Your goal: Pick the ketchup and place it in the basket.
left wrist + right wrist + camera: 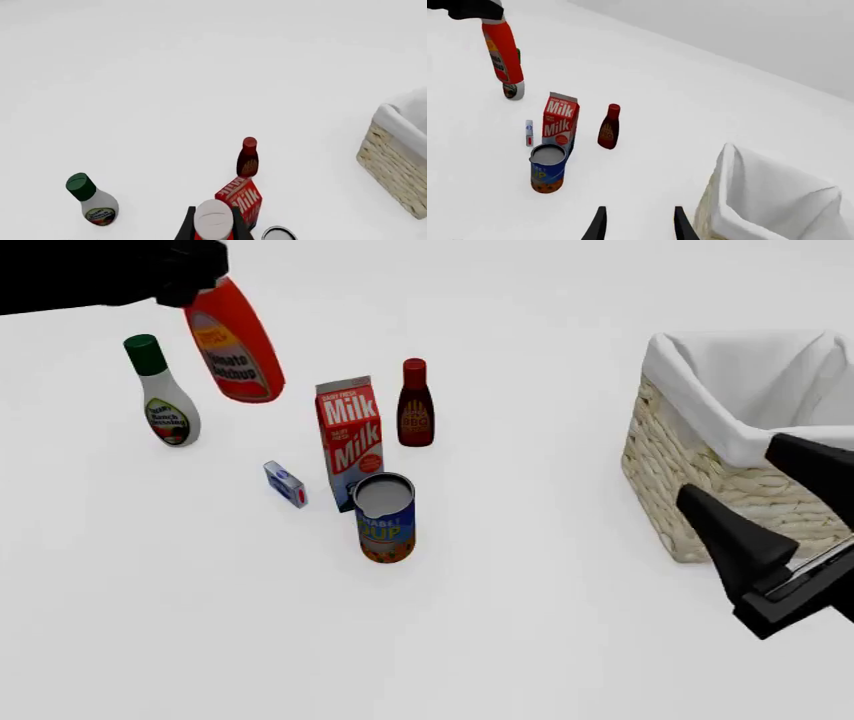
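The ketchup, an orange-red squeeze bottle with a yellow-and-white label, hangs tilted in the air above the table's far left. My left gripper is shut on its top end. In the left wrist view its white cap sits between the dark fingers. The right wrist view also catches the hanging ketchup. The basket, woven beige with a white cloth lining, stands at the right. My right gripper hovers open just in front of the basket, holding nothing.
Under and beside the raised bottle stand a white bottle with a green cap, a milk carton, a dark red-brown bottle, an open can and a small box.
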